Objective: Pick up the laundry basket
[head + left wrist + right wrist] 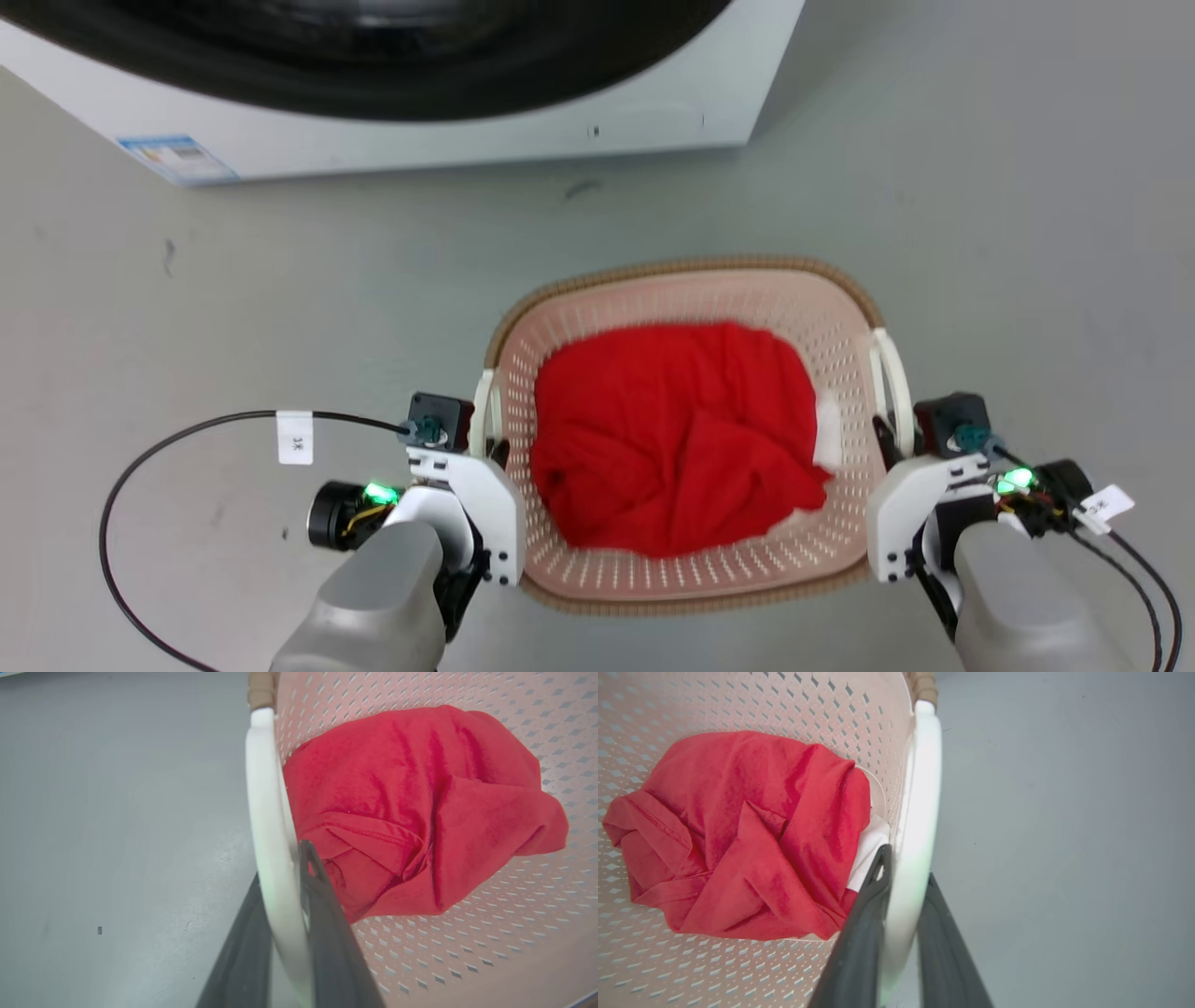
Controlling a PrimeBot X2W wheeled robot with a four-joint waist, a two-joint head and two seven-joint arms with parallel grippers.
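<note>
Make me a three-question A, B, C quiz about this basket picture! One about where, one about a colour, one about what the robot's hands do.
1. Where is the laundry basket? A) in front of the washing machine B) on top of it C) inside it
2. What colour is the big cloth inside? A) blue B) red C) green
3. What are the left gripper and right gripper doing? A) hanging open B) pulling the cloth C) each pinching a white handle
Answers: 1 A, the machine stands beyond it; 2 B, plainly red; 3 C, dark fingers flank each handle.
</note>
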